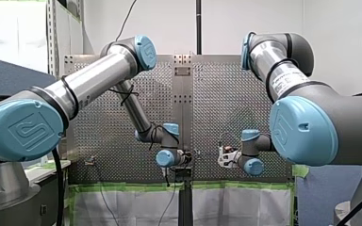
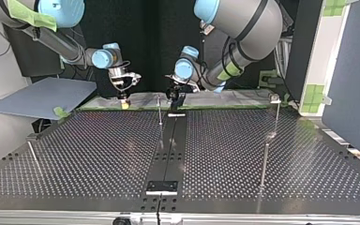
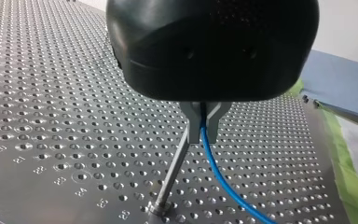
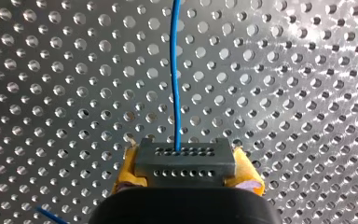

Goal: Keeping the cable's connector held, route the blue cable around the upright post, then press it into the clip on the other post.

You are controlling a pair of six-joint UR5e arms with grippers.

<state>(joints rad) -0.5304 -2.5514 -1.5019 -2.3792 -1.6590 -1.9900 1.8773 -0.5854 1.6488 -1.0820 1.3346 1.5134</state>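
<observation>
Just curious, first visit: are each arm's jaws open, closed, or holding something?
Left gripper: jaws closed on the blue cable.
Right gripper: jaws closed on the connector.

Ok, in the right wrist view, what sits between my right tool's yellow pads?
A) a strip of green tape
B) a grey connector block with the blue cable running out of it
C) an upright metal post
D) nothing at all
B: the grey connector sits clamped in the right tool between its yellow pads, and the blue cable leaves one of its holes and runs ahead over the perforated table.
</observation>
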